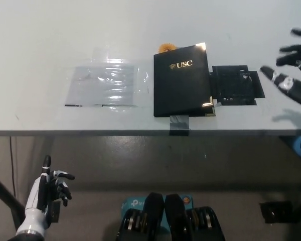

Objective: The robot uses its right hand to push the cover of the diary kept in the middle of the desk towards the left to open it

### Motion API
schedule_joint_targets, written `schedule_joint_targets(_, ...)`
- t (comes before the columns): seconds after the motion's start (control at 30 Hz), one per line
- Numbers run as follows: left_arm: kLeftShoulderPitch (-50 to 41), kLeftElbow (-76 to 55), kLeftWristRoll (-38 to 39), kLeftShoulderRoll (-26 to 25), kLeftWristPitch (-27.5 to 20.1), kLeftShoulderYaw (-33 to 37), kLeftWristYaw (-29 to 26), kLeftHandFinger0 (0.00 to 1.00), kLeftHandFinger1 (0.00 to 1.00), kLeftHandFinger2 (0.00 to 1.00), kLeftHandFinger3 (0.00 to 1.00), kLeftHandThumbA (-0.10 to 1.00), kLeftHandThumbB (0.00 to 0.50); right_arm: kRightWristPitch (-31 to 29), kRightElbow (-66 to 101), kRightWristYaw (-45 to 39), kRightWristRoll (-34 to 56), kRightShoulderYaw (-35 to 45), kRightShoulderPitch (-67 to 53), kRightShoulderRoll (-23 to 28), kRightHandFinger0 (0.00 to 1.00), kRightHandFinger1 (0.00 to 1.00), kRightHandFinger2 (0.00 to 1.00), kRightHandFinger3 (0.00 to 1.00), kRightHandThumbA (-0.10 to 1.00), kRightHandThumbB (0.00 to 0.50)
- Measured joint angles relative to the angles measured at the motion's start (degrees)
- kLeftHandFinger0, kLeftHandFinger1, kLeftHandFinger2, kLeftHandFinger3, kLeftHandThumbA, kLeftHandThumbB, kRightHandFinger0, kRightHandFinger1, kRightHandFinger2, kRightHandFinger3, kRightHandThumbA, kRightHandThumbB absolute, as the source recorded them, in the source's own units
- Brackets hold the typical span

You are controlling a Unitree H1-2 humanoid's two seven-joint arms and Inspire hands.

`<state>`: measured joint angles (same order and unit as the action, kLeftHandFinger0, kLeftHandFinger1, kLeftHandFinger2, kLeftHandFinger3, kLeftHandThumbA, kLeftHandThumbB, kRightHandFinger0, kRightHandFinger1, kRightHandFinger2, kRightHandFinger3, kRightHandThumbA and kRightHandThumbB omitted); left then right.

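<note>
The black diary [182, 80] with gold "USC" lettering is lying closed near the middle of the pale surface [50, 40], close to its front edge. A strip of grey tape [179, 123] is running from the diary's front edge over the edge of the surface. A black flat frame-like piece [236, 84] is sitting just beside the diary on its right, touching its lower right corner, and a small orange thing [165, 48] is peeking out behind the diary's far left corner. A clear plastic sheet [108, 86] is lying left of the diary. Below the surface, a grey floor is showing. The right robot hand [293, 70] is hovering over the surface well to the right of the diary, fingers spread, holding nothing. The left robot hand [52, 187] is hanging below the surface, far left of the diary, fingers loosely apart and empty.
</note>
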<state>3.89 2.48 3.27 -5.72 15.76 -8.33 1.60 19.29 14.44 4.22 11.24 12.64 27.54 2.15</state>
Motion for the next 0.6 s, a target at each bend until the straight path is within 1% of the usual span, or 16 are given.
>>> schedule_joint_targets(0.03,0.0,0.0,0.0,0.0,0.0,0.0,0.0,0.13,0.19,0.17,0.33,1.0,0.46,1.1,-1.2,0.8,1.0,1.4,0.9,-1.4,0.66,0.71,0.79,0.92,1.0,0.096)
schedule_joint_targets(0.07,0.0,0.0,0.0,0.0,0.0,0.0,0.0,0.12,0.19,0.16,0.32,1.0,0.442,2.1,-2.6,1.9,2.0,3.1,1.9,-3.4,0.76,0.81,0.88,1.0,1.0,0.092)
schedule_joint_targets(0.1,0.0,0.0,0.0,0.0,0.0,0.0,0.0,0.12,0.18,0.16,0.32,1.0,0.438,2.7,-3.8,2.9,3.0,4.3,2.6,-4.7,0.81,0.86,0.93,1.0,1.0,0.093)
schedule_joint_targets(0.13,0.0,0.0,0.0,0.0,0.0,0.0,0.0,0.12,0.18,0.16,0.32,1.0,0.441,3.0,-5.4,4.0,4.3,5.5,3.3,-6.1,0.83,0.88,0.94,1.0,1.0,0.081)
schedule_joint_targets(0.17,0.0,0.0,0.0,0.1,0.0,0.1,0.0,0.12,0.18,0.16,0.32,1.0,0.441,3.5,-6.4,4.9,5.4,6.5,3.6,-7.0,0.84,0.89,0.95,1.0,1.0,0.084)
schedule_joint_targets(0.2,-0.1,0.0,0.0,0.2,0.0,0.1,0.0,0.11,0.18,0.16,0.32,1.0,0.431,3.7,-7.3,5.4,6.1,7.0,3.8,-7.4,0.93,0.97,1.0,1.0,1.0,0.062)
schedule_joint_targets(0.23,-0.1,0.0,0.0,0.2,0.0,0.1,0.0,0.09,0.17,0.16,0.32,1.0,0.437,4.1,-8.9,6.5,7.5,8.2,4.2,-8.3,0.99,1.0,1.0,1.0,1.0,0.056)
schedule_joint_targets(0.27,-0.2,0.1,0.0,0.2,0.0,0.1,0.0,0.08,0.16,0.15,0.32,1.0,0.448,4.3,-10.2,7.4,8.6,9.4,4.5,-9.0,1.0,1.0,1.0,1.0,1.0,0.045)
schedule_joint_targets(0.33,-0.2,0.1,0.0,0.2,0.0,0.1,0.0,0.1,0.17,0.15,0.31,1.0,0.464,4.9,-13.6,9.1,11.0,11.7,5.4,-10.3,1.0,1.0,1.0,1.0,1.0,0.048)
schedule_joint_targets(0.4,-0.1,0.1,0.0,0.2,0.0,0.1,0.0,0.1,0.17,0.15,0.32,1.0,0.445,5.3,-17.0,10.9,13.3,14.5,6.3,-11.9,1.0,1.0,1.0,1.0,1.0,0.052)
schedule_joint_targets(0.43,-0.1,0.1,0.0,0.2,0.0,0.1,0.0,0.07,0.16,0.15,0.32,1.0,0.428,5.3,-17.0,10.9,13.3,14.5,6.3,-11.9,1.0,1.0,1.0,1.0,1.0,0.05)
schedule_joint_targets(0.47,-0.1,0.1,0.0,0.2,0.0,0.2,0.0,0.07,0.16,0.15,0.33,1.0,0.416,5.8,-19.4,12.4,15.3,16.8,7.3,-13.2,1.0,1.0,1.0,1.0,1.0,0.058)
schedule_joint_targets(0.5,0.0,0.1,-0.1,0.2,0.0,0.3,0.0,0.07,0.16,0.15,0.34,1.0,0.42,6.0,-20.8,13.3,16.3,18.2,8.1,-14.0,1.0,1.0,1.0,1.0,1.0,0.063)
schedule_joint_targets(0.53,0.1,0.1,-0.1,0.2,0.0,0.4,0.0,0.07,0.15,0.14,0.33,1.0,0.408,6.2,-21.6,13.9,17.2,18.9,8.6,-14.4,1.0,1.0,1.0,1.0,1.0,0.063)
schedule_joint_targets(0.57,0.2,0.1,-0.1,0.1,0.0,0.5,0.0,0.07,0.15,0.13,0.33,1.0,0.407,6.3,-22.9,14.8,18.4,20.2,9.6,-15.3,1.0,1.0,1.0,1.0,1.0,0.055)
schedule_joint_targets(0.6,0.3,0.1,-0.2,0.1,0.0,0.6,0.0,0.07,0.15,0.13,0.33,1.0,0.4,6.4,-23.7,15.4,19.2,20.8,10.3,-15.8,1.0,1.0,1.0,1.0,1.0,0.062)
